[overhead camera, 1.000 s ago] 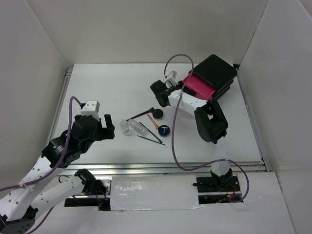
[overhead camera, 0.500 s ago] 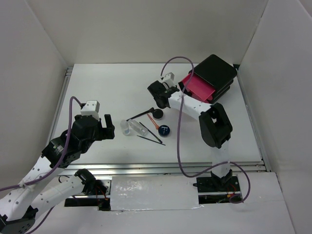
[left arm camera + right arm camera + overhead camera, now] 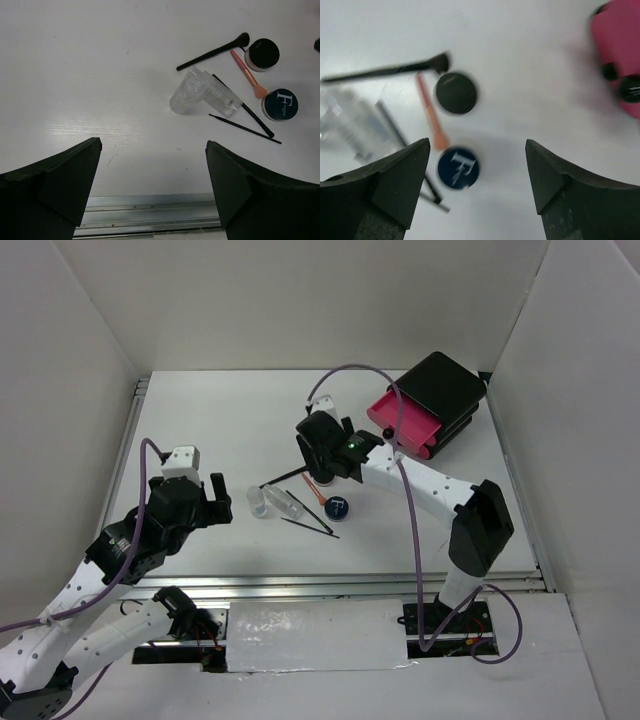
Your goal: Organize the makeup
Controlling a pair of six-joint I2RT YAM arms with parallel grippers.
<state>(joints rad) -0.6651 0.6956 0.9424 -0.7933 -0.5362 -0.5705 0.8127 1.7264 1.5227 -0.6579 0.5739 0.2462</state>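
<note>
- Makeup (image 3: 285, 503) lies loose in one cluster mid-worktop (image 3: 200, 420): black compact (image 3: 456, 93), dark-blue compact (image 3: 458, 167), orange-tipped stick (image 3: 427, 112), brush (image 3: 212, 51), thin pencils (image 3: 245, 128), clear vial (image 3: 186, 95) and tube (image 3: 220, 98).
- Black box (image 3: 445, 385) at the far right has one pink drawer (image 3: 405, 425) pulled out; its contents are too blurred to tell.
- Right gripper (image 3: 477, 147) hovers over the compacts, jaws wide, holding nothing.
- Left gripper (image 3: 153, 145) hangs near the cluster, fully spread, empty.
- By my judgement, sorting has barely begun; nearly every piece awaits putting away.
</note>
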